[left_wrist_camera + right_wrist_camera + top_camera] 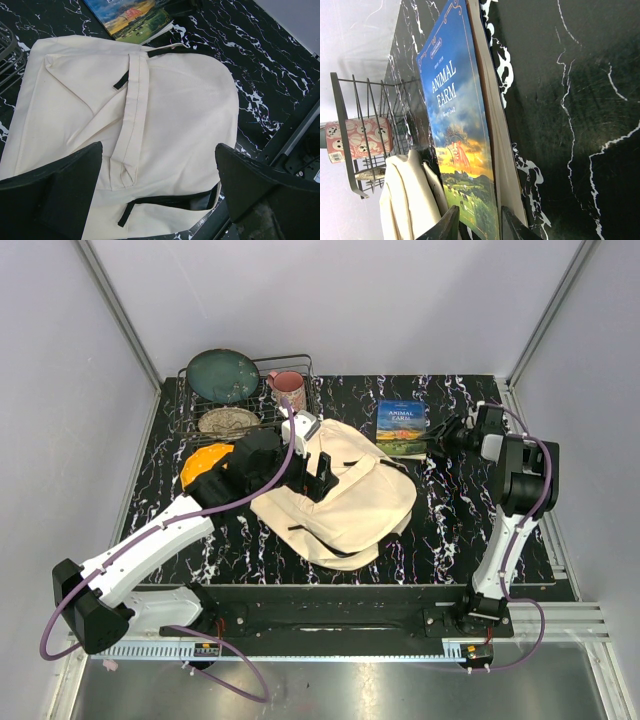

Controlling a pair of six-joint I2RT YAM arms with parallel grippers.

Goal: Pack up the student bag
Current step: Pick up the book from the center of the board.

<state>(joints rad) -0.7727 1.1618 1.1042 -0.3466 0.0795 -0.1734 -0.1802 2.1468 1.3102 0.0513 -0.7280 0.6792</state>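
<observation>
Black marbled bench (450,530) carries the student bag (360,495) at its middle, seen from above. Left wrist view: left pincer (159,165) stands wide open over the bag. Right wrist view: right pincer (479,220) straddles the book (455,125) edge; whether it clamps, I cannot tell.

The black marbled table (460,530) bears the student bag (350,500), a book (402,427) and a wire rack (262,410).

Top external: fixed, high behind the arm bases (480,615), looking down and forward over the whole table (470,530). Left wrist: close above the student bag (175,140), facing down and outward, book (132,17) at its top edge. Right wrist: very low, rolled sideways, tight against that book's edge; bag and pink mug (357,139) behind. All three share book and bag.
</observation>
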